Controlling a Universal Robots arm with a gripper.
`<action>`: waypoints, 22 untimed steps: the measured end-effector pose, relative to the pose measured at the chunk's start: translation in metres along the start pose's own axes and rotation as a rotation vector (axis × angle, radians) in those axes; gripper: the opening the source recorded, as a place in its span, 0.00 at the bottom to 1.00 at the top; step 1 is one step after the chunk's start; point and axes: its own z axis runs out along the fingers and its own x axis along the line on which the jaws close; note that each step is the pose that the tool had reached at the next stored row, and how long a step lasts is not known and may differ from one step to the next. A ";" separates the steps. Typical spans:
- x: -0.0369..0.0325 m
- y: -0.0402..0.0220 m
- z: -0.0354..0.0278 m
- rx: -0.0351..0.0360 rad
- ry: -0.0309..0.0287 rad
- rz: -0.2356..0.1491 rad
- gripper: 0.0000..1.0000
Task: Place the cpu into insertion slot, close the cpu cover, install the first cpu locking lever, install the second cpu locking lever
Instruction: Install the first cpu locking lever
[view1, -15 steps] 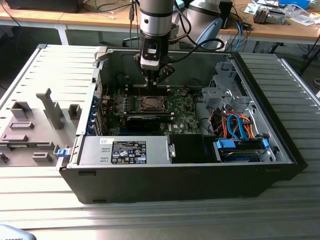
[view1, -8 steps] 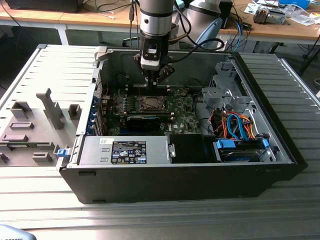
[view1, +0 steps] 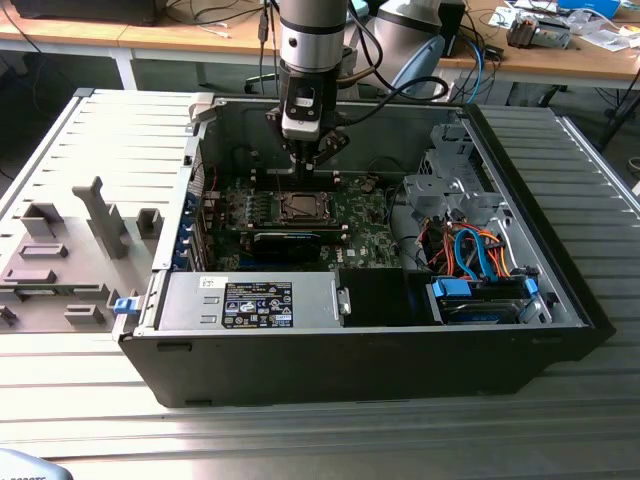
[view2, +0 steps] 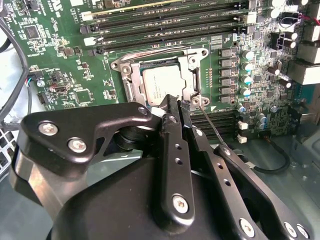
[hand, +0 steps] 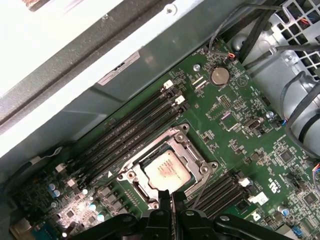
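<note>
The exterior view, read from the exterior view's left, had a grey fixture tray (view1: 60, 260) lying beside the open computer case (view1: 350, 370). At mid-case the gripper (view1: 303, 165) hung just above the socket area of the green motherboard (view1: 365, 225). In the second wrist view its fingers were nearly closed, apparently on something thin, and the tips were just beside the socket's edge. The cpu (view2: 161, 82) sat in the insertion slot (view2: 131, 92) with the cpu cover (view2: 189, 75) apparently down around it. A thin locking lever (view2: 212, 127) slanted away from the corner next to the fingertips; whether it was latched I could not tell. The risk, I judged, was the nearly closed tips sliding off that thin wire and scraping the board's small parts, or the lever springing free of its hook. Toward the exterior view's right stood a metal drive cage (view1: 450, 190) and orange and blue cables (view1: 475, 250). The case rested on a ribbed grey table (view1: 300, 440); wooden benches (view1: 150, 35) strewn with cables ran behind.
</note>
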 end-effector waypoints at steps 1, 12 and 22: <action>0.0000 0.0000 0.0000 0.0000 0.0000 -0.001 0.16; 0.0000 0.0000 0.0000 -0.0001 -0.0002 -0.009 0.16; 0.0000 0.0000 0.0000 -0.0003 -0.0004 -0.018 0.16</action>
